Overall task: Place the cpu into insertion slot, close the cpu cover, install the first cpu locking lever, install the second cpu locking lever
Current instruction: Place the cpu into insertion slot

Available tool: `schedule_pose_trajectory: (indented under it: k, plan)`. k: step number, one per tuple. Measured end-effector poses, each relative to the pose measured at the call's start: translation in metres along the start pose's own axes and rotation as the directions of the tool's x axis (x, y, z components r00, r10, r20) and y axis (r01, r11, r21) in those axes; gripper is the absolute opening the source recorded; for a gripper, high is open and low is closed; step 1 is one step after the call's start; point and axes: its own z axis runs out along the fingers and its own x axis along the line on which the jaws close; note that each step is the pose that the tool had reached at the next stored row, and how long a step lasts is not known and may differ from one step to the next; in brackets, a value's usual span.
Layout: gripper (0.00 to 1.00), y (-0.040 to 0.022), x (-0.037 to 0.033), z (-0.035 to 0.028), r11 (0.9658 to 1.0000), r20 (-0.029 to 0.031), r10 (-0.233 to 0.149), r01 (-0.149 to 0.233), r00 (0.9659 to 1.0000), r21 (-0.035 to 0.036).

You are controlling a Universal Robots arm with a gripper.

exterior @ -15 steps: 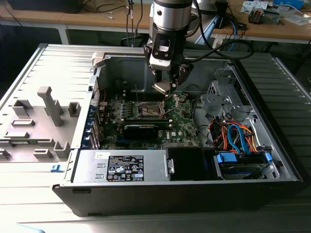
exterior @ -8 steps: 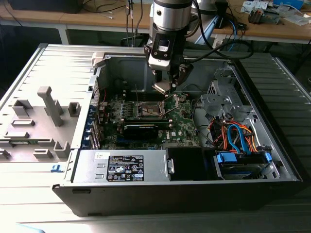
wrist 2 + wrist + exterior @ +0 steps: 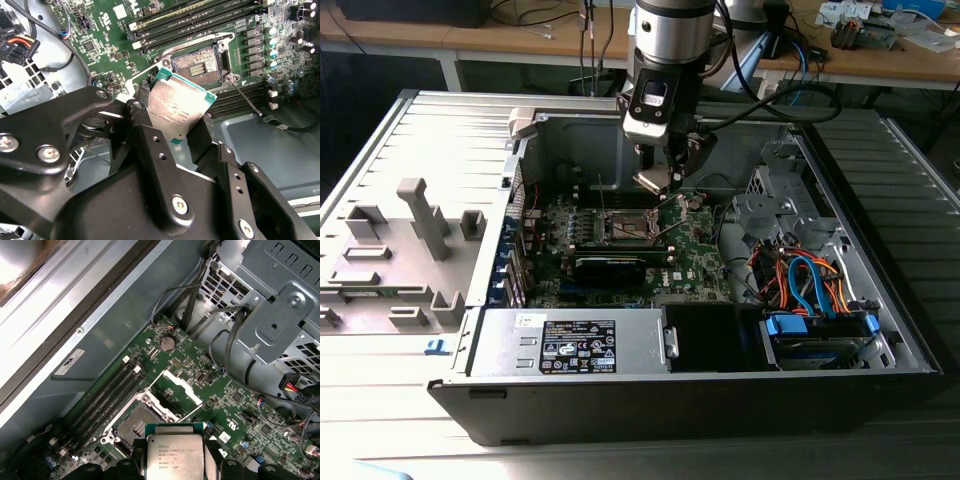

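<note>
My gripper (image 3: 658,180) hangs inside the open computer case, shut on the cpu (image 3: 179,107), a flat square chip with a silvery top and a green edge. The black fingers (image 3: 137,117) clamp it on two opposite sides. In the first wrist view the cpu (image 3: 175,455) sits a little above and to one side of the insertion slot (image 3: 136,424). The slot (image 3: 198,65) is bare, with its dark centre showing. The cpu cover (image 3: 182,385) stands swung open at the slot's edge. A thin locking lever (image 3: 245,97) sticks out unlatched beside the slot (image 3: 625,228).
Long memory slots (image 3: 200,20) run along the socket. A grey power supply box (image 3: 570,345) lies at the case front. A drive cage with orange and blue cables (image 3: 810,285) is at the exterior view's right. A plate with grey part holders lies at its left.
</note>
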Motion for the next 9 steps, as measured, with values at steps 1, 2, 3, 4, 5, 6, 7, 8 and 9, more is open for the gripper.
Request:
schedule_pose_trajectory:
  k: [1,2,3,4,5,6,7,8,9]
  plan:
    - [0.55,0.0000,0.0000,0.0000,1.0000,0.0001,0.002,-0.002,1.0000,0.0000]
    - [0.55,0.0000,0.0000,0.0001,1.0000,0.0003,0.006,-0.006,1.0000,0.0000]
    - [0.55,0.0000,0.0000,0.0001,1.0000,0.0006,0.010,-0.010,1.0000,0.0001]
    - [0.55,0.0000,0.0000,0.0002,0.9999,0.0007,0.012,-0.012,0.9999,0.0000]
    - [0.55,0.0000,0.0000,0.0003,0.9999,0.0009,0.016,-0.016,0.9999,0.0000]
    - [0.55,0.0000,0.0000,0.0003,0.9998,0.0010,0.019,-0.019,0.9998,0.0000]
    - [0.55,0.0000,0.0000,0.0004,0.9998,0.0012,0.022,-0.022,0.9998,0.0000]
    - [0.55,0.0000,0.0000,0.0004,0.9997,0.0013,0.024,-0.024,0.9997,0.0000]
    - [0.55,0.0000,0.0000,0.0004,0.9996,0.0015,0.027,-0.027,0.9996,0.0000]
